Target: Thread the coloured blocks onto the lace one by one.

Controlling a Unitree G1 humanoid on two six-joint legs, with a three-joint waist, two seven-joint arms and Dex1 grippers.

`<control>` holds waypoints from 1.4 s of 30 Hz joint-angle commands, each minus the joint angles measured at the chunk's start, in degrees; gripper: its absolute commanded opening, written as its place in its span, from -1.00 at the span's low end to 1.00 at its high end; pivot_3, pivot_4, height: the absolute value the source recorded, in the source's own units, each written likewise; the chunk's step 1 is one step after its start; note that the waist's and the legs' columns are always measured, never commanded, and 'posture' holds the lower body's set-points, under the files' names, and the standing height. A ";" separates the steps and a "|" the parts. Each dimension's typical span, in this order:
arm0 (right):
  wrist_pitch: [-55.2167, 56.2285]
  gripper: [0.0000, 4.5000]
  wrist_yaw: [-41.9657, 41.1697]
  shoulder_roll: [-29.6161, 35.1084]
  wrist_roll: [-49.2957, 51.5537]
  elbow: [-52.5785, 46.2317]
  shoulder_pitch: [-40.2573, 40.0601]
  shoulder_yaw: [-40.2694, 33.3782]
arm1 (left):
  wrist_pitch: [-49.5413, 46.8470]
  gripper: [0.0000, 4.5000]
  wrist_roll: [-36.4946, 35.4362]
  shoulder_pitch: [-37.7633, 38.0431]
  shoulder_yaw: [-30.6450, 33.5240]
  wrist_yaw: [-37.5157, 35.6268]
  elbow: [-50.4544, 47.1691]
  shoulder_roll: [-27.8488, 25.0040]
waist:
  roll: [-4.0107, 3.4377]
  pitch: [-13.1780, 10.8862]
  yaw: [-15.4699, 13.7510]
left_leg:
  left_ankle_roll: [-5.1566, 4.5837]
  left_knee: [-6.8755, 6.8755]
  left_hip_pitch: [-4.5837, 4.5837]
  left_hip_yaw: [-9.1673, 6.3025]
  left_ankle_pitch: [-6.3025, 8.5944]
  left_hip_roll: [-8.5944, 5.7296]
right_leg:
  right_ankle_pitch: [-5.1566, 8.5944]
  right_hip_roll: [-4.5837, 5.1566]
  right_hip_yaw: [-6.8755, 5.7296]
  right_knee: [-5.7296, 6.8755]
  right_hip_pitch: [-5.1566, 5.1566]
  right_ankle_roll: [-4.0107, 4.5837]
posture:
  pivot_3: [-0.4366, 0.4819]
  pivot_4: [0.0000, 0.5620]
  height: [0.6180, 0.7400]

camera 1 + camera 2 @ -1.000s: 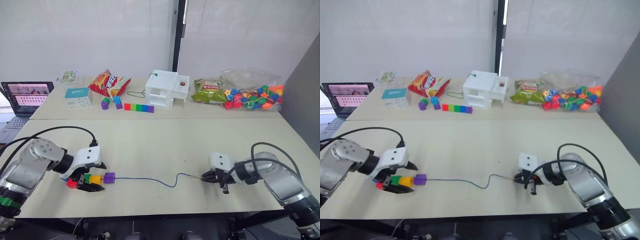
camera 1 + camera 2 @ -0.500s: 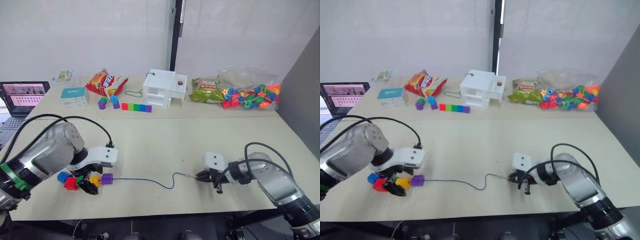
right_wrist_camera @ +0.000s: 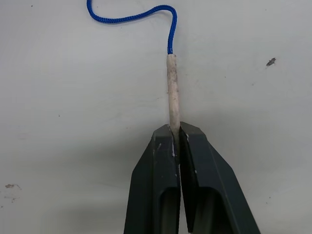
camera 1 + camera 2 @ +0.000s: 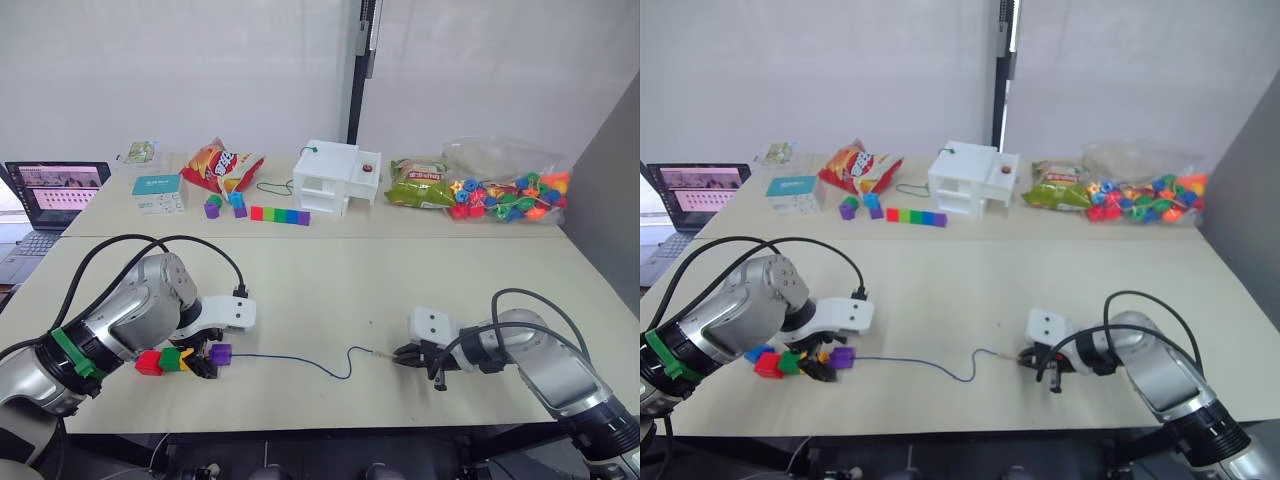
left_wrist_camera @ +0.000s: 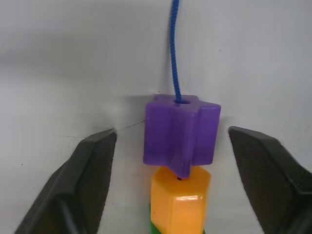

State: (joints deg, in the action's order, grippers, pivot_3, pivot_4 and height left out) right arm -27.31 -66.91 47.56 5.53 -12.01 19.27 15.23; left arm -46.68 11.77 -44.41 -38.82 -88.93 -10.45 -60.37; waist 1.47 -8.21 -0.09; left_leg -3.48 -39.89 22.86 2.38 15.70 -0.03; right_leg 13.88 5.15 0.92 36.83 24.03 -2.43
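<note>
Now: left gripper (image 5: 175, 180) spread astride purple block (image 5: 180, 131) | right gripper (image 3: 177, 141) pinching lace (image 3: 172, 92)

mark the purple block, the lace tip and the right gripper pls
purple block (image 5: 180, 134): left wrist view, middle of its front face.
lace tip (image 3: 172, 90): right wrist view, mid-length of the pale stiff end.
right gripper (image 3: 176, 137): right wrist view, between the fingertips, shut on the tip.

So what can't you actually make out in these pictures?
- Blue block: right eye view, mostly hidden behind the left arm.
- Green block: left wrist view, cut off by the picture's edge below the yellow-orange block.
- Lace tip's end: right wrist view, hidden between the right gripper fingers.
- Laptop screen: left eye view, too small to read.
</note>
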 commanded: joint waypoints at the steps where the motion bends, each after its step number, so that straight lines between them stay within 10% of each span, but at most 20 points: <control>1: -0.07 -1.00 -0.08 0.51 -0.03 -0.72 -0.57 0.32 | -0.56 0.10 0.15 2.58 -0.79 -1.10 -0.69 -0.38 | -0.01 0.01 0.10 | 0.00 0.00 0.00 0.01 0.00 0.00 | 0.00 0.00 0.01 0.00 0.01 0.00 | -0.05 -0.47 1.00; 5: 0.29 -1.00 0.15 0.46 -0.26 -0.20 -0.52 0.42 | -0.51 -0.39 0.50 3.65 -0.04 -1.57 -0.85 -0.37 | -0.01 0.01 0.15 | -0.02 0.01 0.00 0.01 0.01 -0.01 | 0.01 0.01 0.03 -0.04 0.01 -0.01 | -0.05 -0.47 1.00; 26: 0.84 -1.00 5.15 11.26 -0.10 4.28 -9.10 -12.01 | 4.42 -0.39 4.01 8.67 5.07 1.22 4.18 -1.96 | -0.43 0.27 0.43 | -0.03 0.04 -0.13 0.06 0.02 -0.01 | 0.03 0.01 0.09 -0.02 -0.11 -0.02 | -0.05 -0.47 1.00; 42: -7.20 -1.00 4.50 4.05 -3.33 -1.20 -3.34 1.47 | 5.81 -0.39 3.56 13.08 7.38 3.06 0.66 -1.88 | -0.39 0.36 1.17 | -0.14 0.20 -0.99 0.05 0.11 0.13 | 0.36 -0.08 0.10 -0.07 -0.93 0.06 | -0.05 -0.47 1.00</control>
State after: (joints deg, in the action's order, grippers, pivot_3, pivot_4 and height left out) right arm -33.09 -61.56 52.61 2.78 -13.02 16.76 12.84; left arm -41.25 13.57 -33.63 -29.37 -87.03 -10.79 -61.45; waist 1.08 -7.85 1.09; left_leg -3.62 -39.69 21.85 2.44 15.81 0.10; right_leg 14.25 5.07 1.02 36.75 23.10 -2.37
